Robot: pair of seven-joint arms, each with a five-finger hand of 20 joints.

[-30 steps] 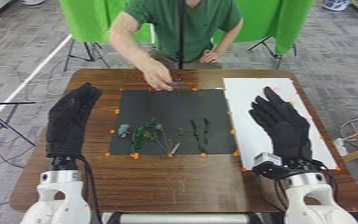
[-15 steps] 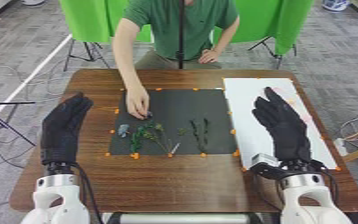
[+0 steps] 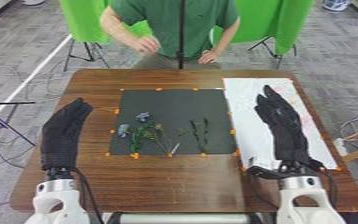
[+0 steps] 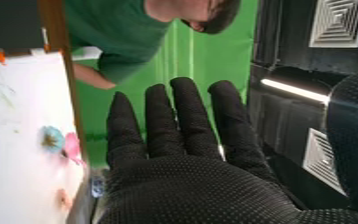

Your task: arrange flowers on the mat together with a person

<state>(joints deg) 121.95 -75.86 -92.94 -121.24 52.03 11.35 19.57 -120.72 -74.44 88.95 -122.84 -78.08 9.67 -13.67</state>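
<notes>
In the head view, my left hand [image 3: 66, 131] is over the table's left side, left of the dark mat [image 3: 171, 102], fingers straight. My right hand [image 3: 283, 129] is above the white sheet [image 3: 244, 105], also with straight fingers. On the mat lie a bluish flower [image 3: 143, 117], a pale blue flower [image 3: 124, 130], green leafy stems [image 3: 137, 137], thin stems with small heads [image 3: 160, 136] and dark green sprigs [image 3: 200, 134]. In the right wrist view my right hand [image 4: 202, 185] is open and holds nothing; a blue flower [image 4: 52, 139] and a pink flower [image 4: 72, 147] are on the sheet [image 4: 15, 115].
Orange markers [image 3: 135, 156] line the mat's edges. The brown table [image 3: 180, 182] runs around mat and sheet. Across it stands the person, one hand [image 3: 145, 45] raised beyond the far edge, the other at the hip.
The person's hand has set the bluish flower down at the mat's upper left and drawn back beyond the table. My left hand has shifted slightly nearer the robot since the first frame.
</notes>
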